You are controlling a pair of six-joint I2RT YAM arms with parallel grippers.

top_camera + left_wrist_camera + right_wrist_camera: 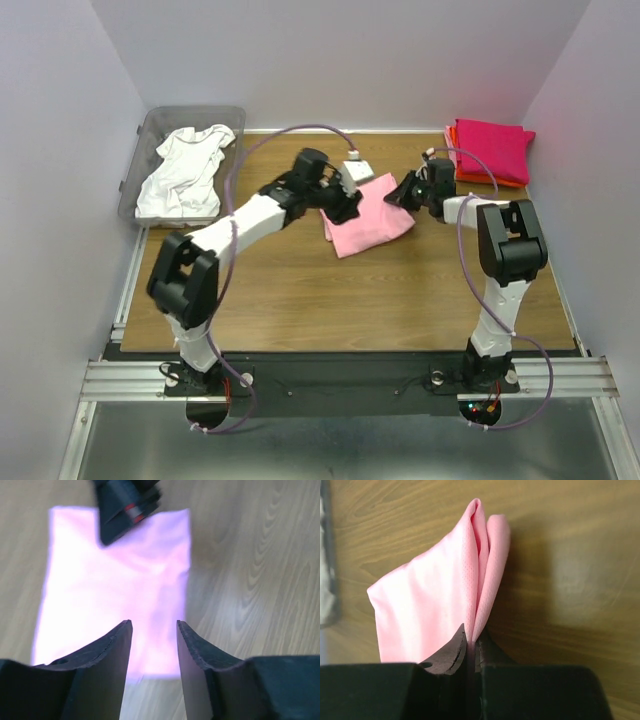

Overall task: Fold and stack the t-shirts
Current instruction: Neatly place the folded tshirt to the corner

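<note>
A folded light pink t-shirt (368, 217) lies on the wooden table (300, 290) at mid back. My right gripper (404, 192) is shut on its right edge; in the right wrist view the pink cloth (435, 610) is pinched between the fingertips (461, 642) and lifted into a fold. My left gripper (345, 205) is open and empty, hovering over the shirt's left edge; its wrist view shows the pink shirt (115, 580) below the spread fingers (117, 645). A white t-shirt (185, 170) lies crumpled in the bin. Folded magenta (492, 147) and orange (500, 181) shirts are stacked at back right.
A clear grey plastic bin (151, 133) stands at the back left corner. A small white housing is mounted on my left wrist. Purple cables loop over both arms. Walls close in at back and sides.
</note>
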